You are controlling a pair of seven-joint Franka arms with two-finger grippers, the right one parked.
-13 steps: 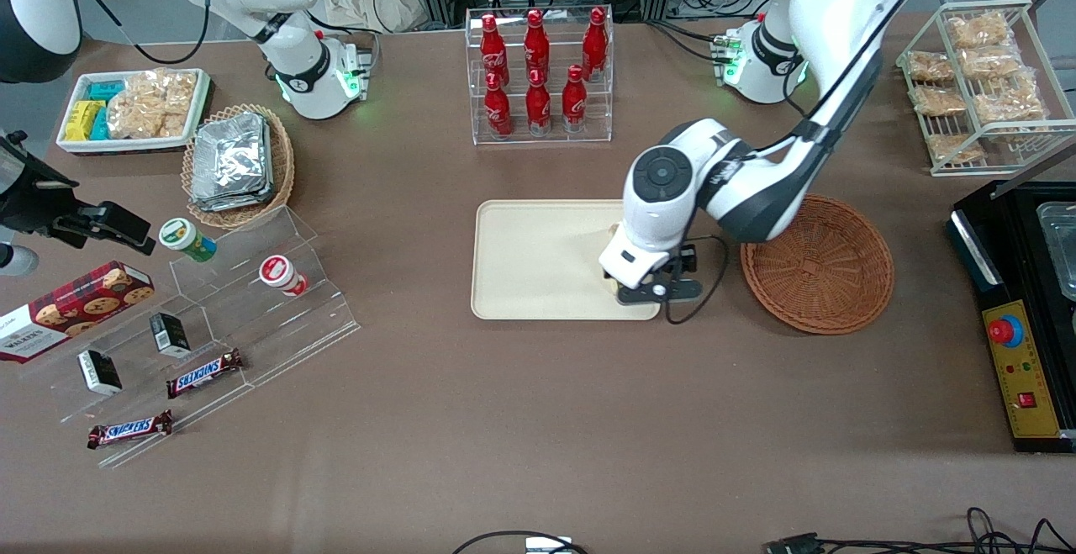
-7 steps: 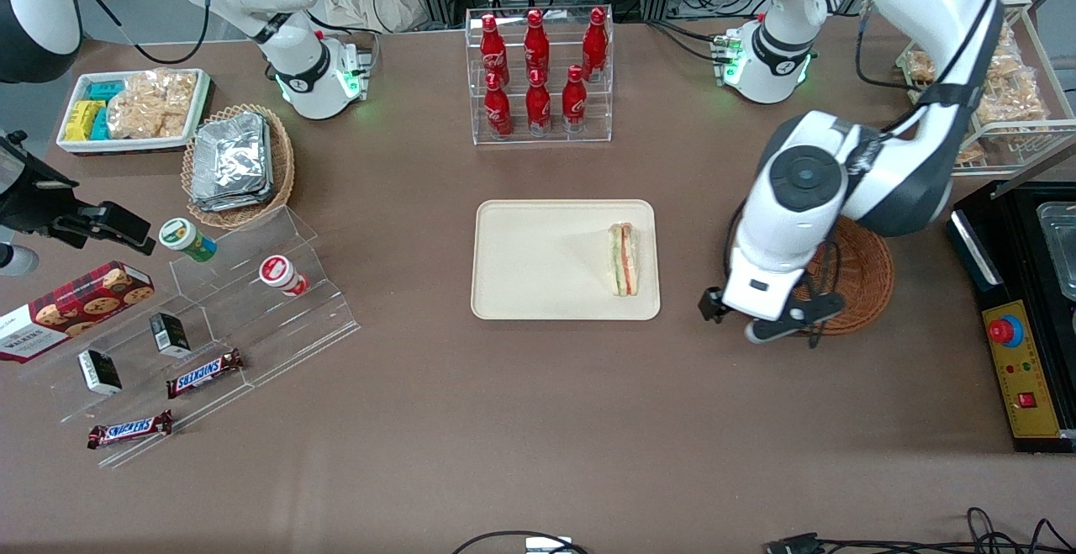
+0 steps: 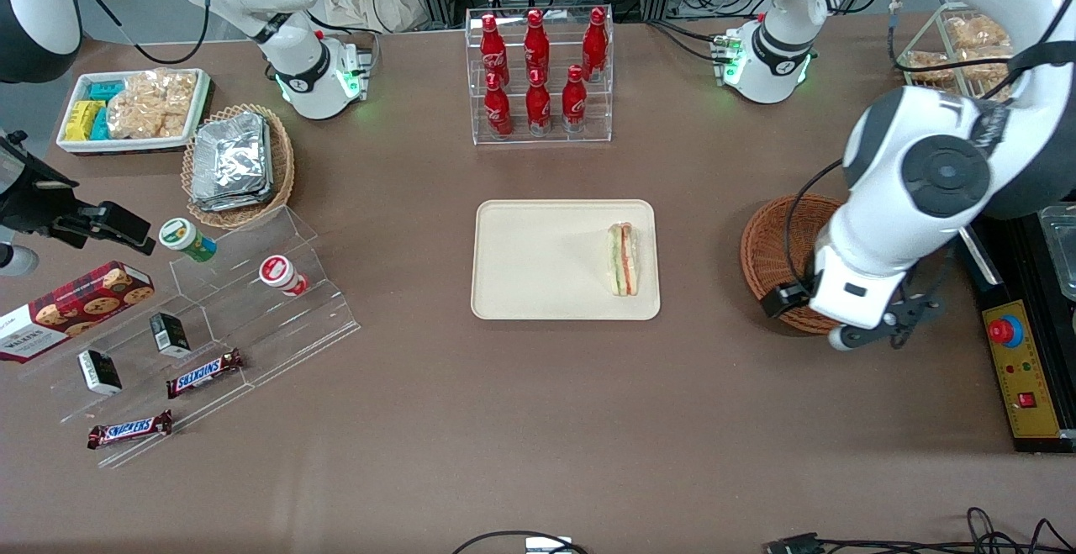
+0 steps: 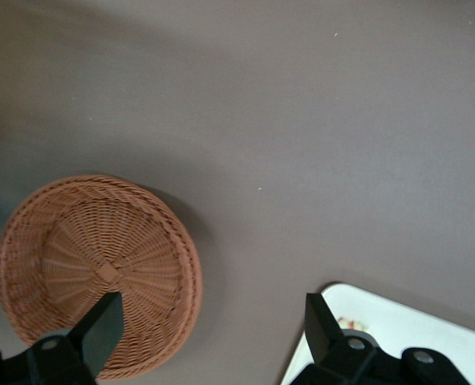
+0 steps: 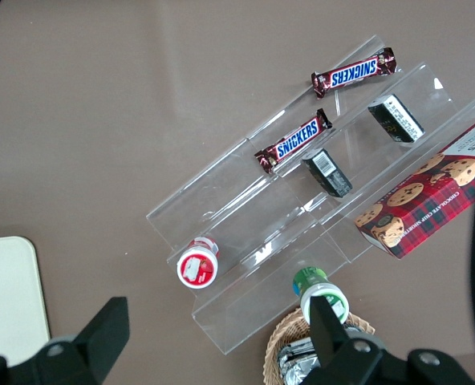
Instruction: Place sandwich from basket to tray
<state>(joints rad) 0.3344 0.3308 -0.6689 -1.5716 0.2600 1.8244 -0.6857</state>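
Note:
The sandwich [image 3: 623, 260] lies flat on the cream tray [image 3: 538, 260], near the tray's edge closest to the basket, with its red and green filling showing. The reddish-brown wicker basket [image 3: 777, 247] is empty and partly covered by my arm. The left gripper [image 3: 881, 329] hangs above the table over the basket's rim that is nearest the front camera, well apart from the sandwich. In the left wrist view the gripper [image 4: 209, 329] is open with nothing between its fingers, and below it are the basket [image 4: 101, 265] and a corner of the tray [image 4: 406, 337].
A clear rack of red bottles [image 3: 538, 75] stands farther from the camera than the tray. A black control box with a red button [image 3: 1017, 352] sits beside the basket. Toward the parked arm's end are a clear stepped shelf with snacks [image 3: 210, 310], a foil-packet basket [image 3: 239, 163] and a white bin [image 3: 134, 108].
A second ago the gripper was above the tray over the sandwich. It has let go, risen and swung away over the basket; the sandwich stays on the tray.

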